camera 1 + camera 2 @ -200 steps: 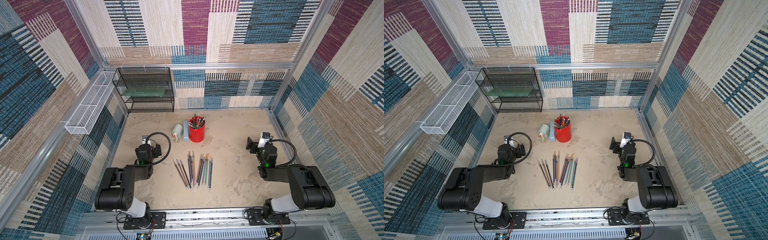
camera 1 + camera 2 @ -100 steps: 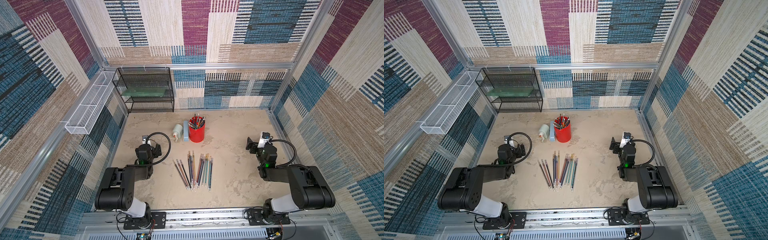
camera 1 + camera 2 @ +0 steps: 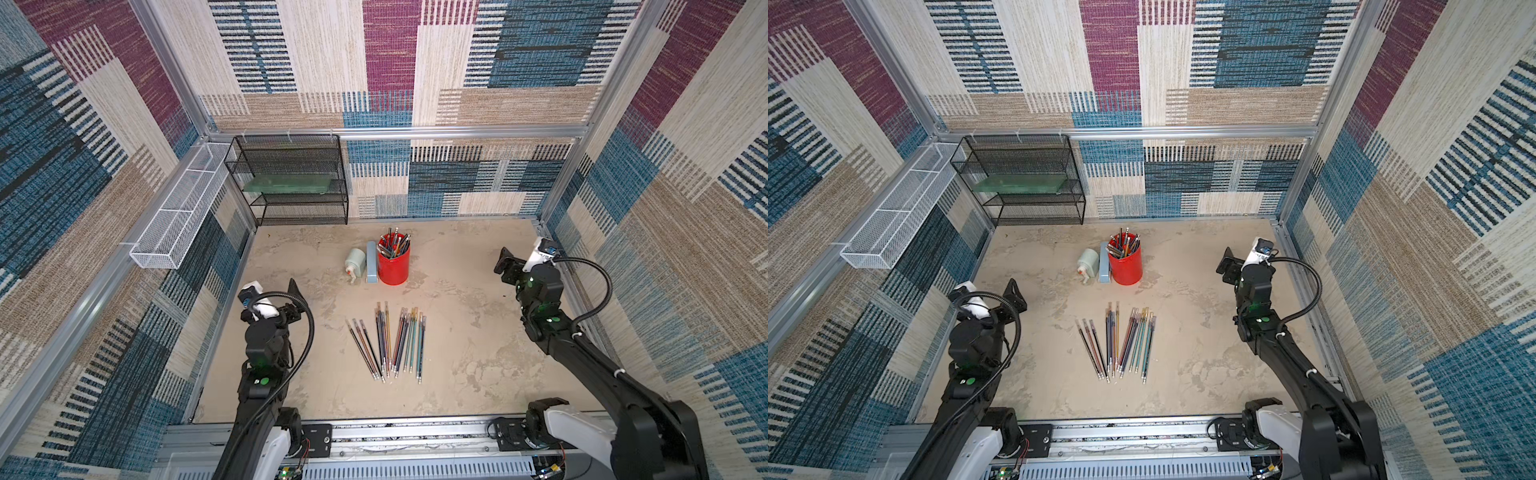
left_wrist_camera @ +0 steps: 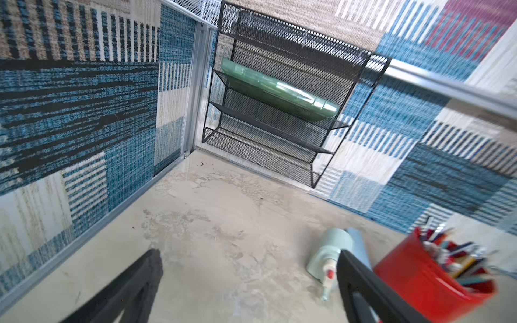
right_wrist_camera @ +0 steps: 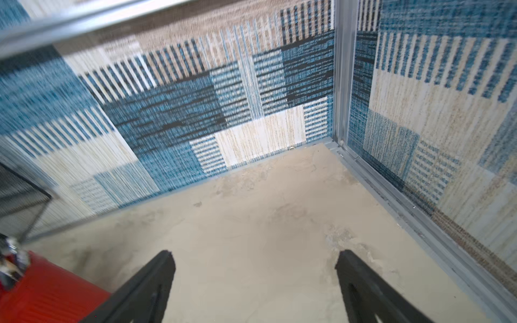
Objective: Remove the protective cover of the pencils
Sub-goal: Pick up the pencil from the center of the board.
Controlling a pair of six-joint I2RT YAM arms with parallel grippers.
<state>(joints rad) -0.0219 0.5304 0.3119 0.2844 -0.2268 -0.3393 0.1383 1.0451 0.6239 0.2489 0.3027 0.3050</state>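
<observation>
Nearest, in the lower centre of both top views, the pencils (image 3: 386,347) lie loose on the beige table (image 3: 469,332) in a rough fan. Their silver eraser ends point toward the bottom of the frame and their other ends toward the top. Any cover on those far ends is too small to make out.

At the left middle of the frame, the left gripper (image 4: 249,257) hangs high over bare table, well apart from the fan. Its jaws are spread wide with nothing between them. At the right, a little higher in the frame, the right gripper (image 5: 256,255) is spread just as wide and also holds nothing.

Beyond the fan stands a red cup (image 3: 393,266) full of more pencils. A pale blue block (image 3: 371,268) is just beside it and a pale green bottle (image 3: 355,262) comes next. A black mesh rack (image 3: 291,199) holding a green tray (image 3: 291,185) sits in the upper left corner of the floor.

I judge that the task has not yet begun and the step in hand is the first reach. The next move calls for one arm to swing inward over the fan and pinch a single thin shaft. An outlying pencil on the left edge looks the easiest to take. The other arm must then take the opposite end and pull along the pencil's length.
</observation>
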